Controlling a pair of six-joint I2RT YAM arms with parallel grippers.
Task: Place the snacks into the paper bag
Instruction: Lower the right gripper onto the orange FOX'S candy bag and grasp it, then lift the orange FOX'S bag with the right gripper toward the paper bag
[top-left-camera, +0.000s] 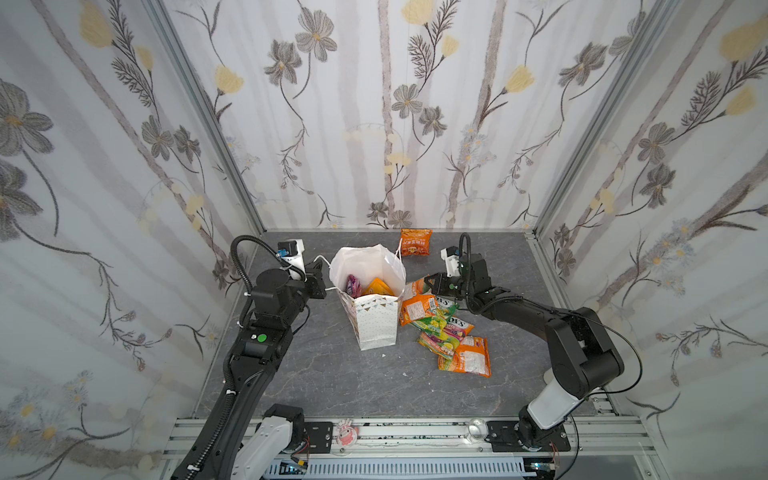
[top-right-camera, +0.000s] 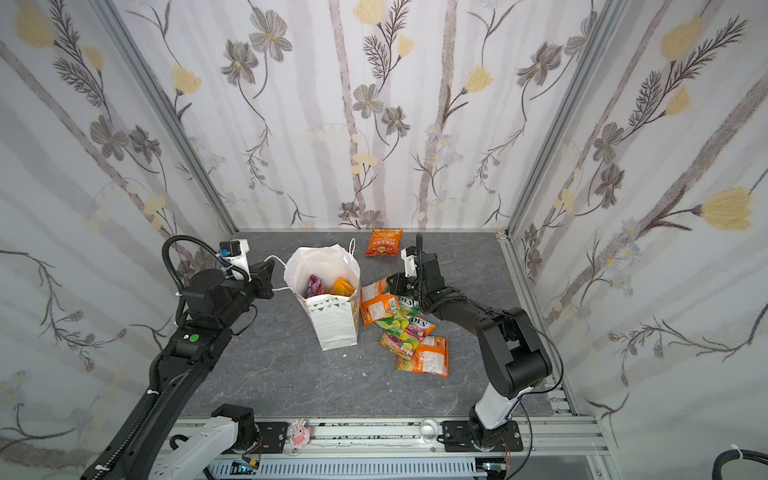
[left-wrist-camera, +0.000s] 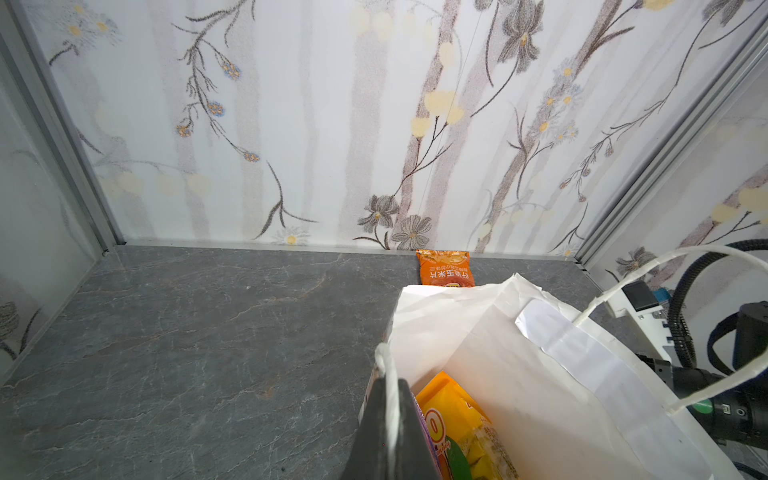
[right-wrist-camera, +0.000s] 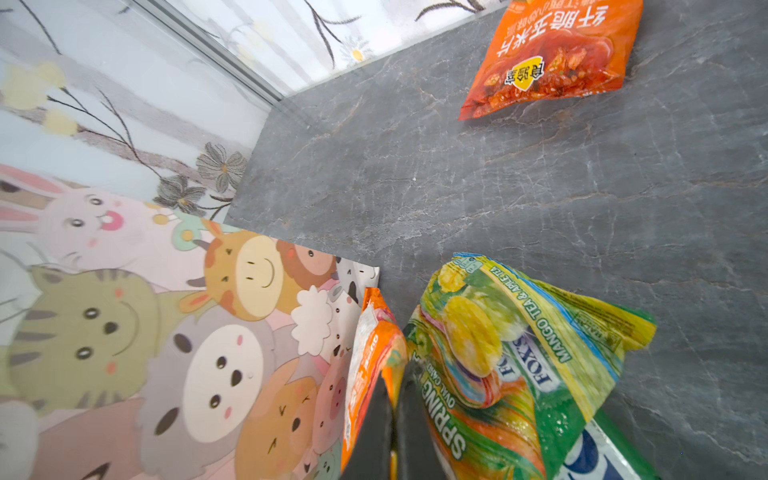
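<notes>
With our left jaws pinched on the paper bag's (top-left-camera: 376, 324) cord handle (left-wrist-camera: 390, 374) at its 9 o'clock and our right jaws clamped on an orange packet (right-wrist-camera: 372, 345) at its 3 o'clock, we are mid-pick; next we must lift it clear and drop it inside.

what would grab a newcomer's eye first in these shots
The white paper bag stands open mid-table with a purple packet and a yellow-orange packet inside, and the left gripper is shut on its cord handle. Right beside it lies a bright pile of snacks, where the right gripper pinches an orange packet. A lone orange packet sits apart by the back wall.
</notes>
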